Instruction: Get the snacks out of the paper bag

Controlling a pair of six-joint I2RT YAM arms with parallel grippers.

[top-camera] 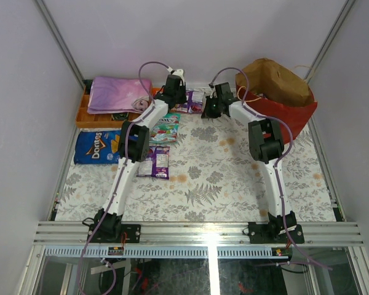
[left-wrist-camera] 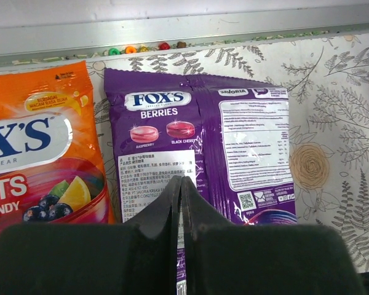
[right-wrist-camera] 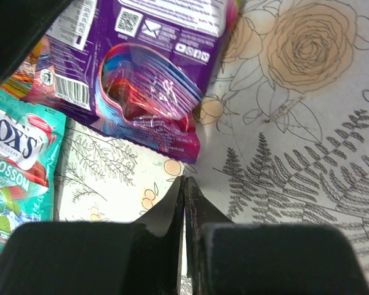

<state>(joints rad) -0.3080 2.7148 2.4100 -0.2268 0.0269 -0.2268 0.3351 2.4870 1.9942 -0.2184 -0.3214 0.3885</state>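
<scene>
The red paper bag (top-camera: 286,101) stands at the back right, its brown inside showing. My left gripper (top-camera: 176,86) is at the back of the table, shut and empty (left-wrist-camera: 182,179), just above a purple Fox's Berries packet (left-wrist-camera: 197,141) lying flat beside an orange packet (left-wrist-camera: 37,153). My right gripper (top-camera: 209,110) is shut and empty (right-wrist-camera: 184,178) over bare tablecloth, just below that purple packet's lower edge (right-wrist-camera: 154,80). A green packet (top-camera: 166,130), a second purple packet (top-camera: 155,161) and the blue Doritos bag (top-camera: 97,146) lie on the left half.
An orange tray (top-camera: 86,115) with a folded purple-pink cloth (top-camera: 119,93) sits at the back left. A metal rail (left-wrist-camera: 184,27) runs along the back edge. The green packet (right-wrist-camera: 12,166) lies left of my right gripper. The left arm (right-wrist-camera: 12,31) is close above it.
</scene>
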